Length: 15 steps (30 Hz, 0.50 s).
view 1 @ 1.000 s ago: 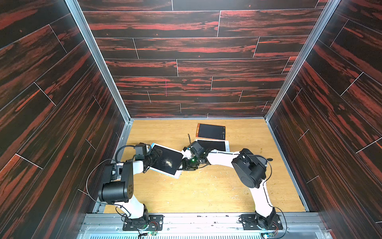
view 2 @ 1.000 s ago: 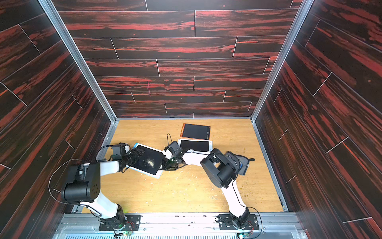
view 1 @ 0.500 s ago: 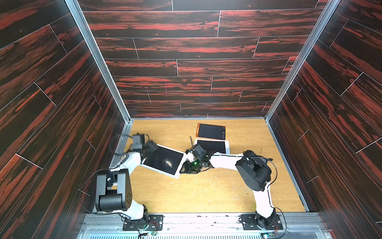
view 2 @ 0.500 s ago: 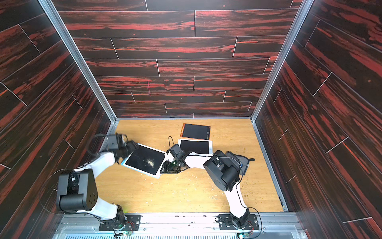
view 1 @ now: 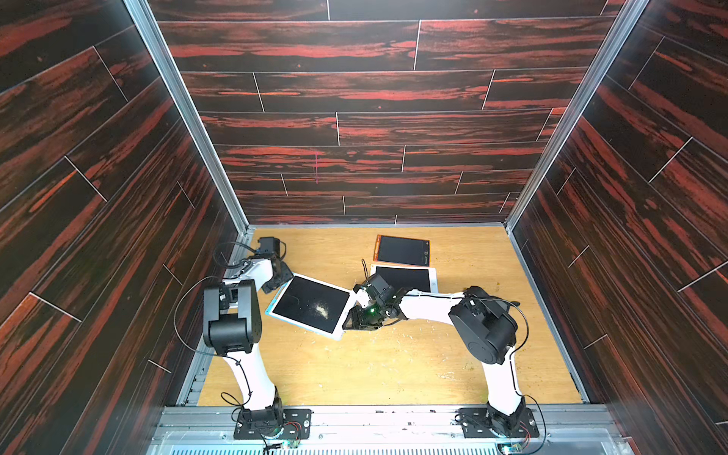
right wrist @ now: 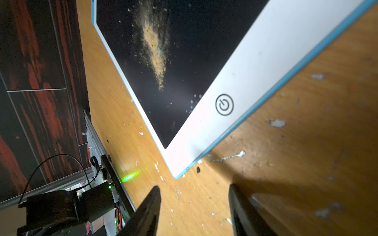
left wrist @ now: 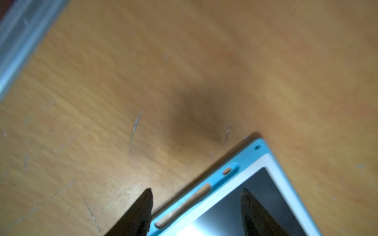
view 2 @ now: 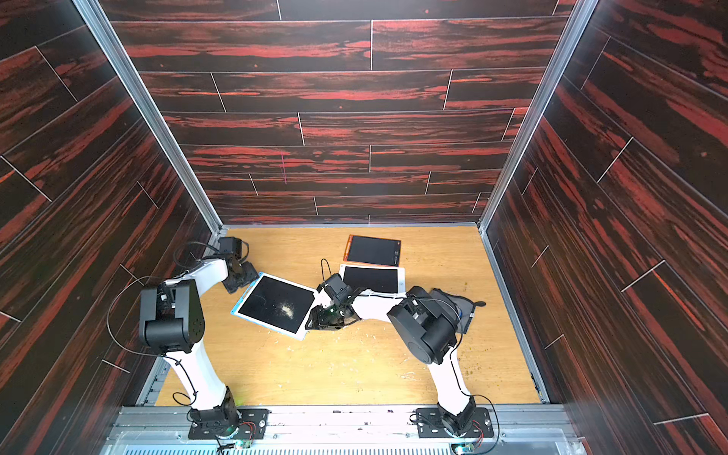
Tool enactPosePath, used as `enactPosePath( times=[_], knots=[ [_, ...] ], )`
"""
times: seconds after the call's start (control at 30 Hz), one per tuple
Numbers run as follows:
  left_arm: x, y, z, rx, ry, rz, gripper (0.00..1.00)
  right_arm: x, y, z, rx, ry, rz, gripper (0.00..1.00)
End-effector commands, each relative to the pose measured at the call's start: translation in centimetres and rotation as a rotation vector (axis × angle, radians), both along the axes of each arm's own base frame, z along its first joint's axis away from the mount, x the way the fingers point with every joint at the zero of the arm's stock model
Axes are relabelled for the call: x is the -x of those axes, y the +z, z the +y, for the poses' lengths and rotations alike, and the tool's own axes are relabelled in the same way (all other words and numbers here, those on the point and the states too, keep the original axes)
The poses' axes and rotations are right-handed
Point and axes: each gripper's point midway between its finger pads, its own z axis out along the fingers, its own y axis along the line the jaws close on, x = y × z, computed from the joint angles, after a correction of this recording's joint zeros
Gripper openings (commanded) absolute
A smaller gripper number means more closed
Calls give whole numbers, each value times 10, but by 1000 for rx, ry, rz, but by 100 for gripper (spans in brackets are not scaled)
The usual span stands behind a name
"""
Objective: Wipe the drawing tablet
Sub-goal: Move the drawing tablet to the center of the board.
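Pale wooden tabletop [view 1: 394,366]: blue-edged white drawing tablet [view 1: 311,305], powder-dusted, left of centre — orange-edged black tablet [view 1: 402,251] and white-framed black tablet [view 1: 405,277] behind. Left gripper [left wrist: 196,190] spread over its edge; right gripper [right wrist: 194,186] spread, empty, beside its corner.

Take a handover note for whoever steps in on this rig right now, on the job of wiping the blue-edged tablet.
Left hand: open, empty, one finger over the table, one over the screen at the far left corner of the blue-edged tablet.
Right hand: open, empty, just off its near right corner.
Tablet lies flat; tan powder sits on the screen.
What looks like a dark cloth lies by the right arm; neither hand holds it.
Done: no wiping shows.
Left: fetch a wipe and clear the powder.
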Motion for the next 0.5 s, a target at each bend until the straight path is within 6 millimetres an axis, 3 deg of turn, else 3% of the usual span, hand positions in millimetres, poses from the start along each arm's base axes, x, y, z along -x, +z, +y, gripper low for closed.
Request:
enactPosePath(
  times=[0.0, 0.3, 0.47],
  knots=[
    [11, -8, 0, 22, 41, 18, 69, 4, -14, -7, 26, -9, 20, 56],
    [29, -33, -25, 146, 47, 20, 69, 1, -16, -12, -3, -31, 48, 56],
    [43, -42, -52, 228, 19, -2, 69, -4, -18, -36, -11, -97, 64, 56]
  ],
)
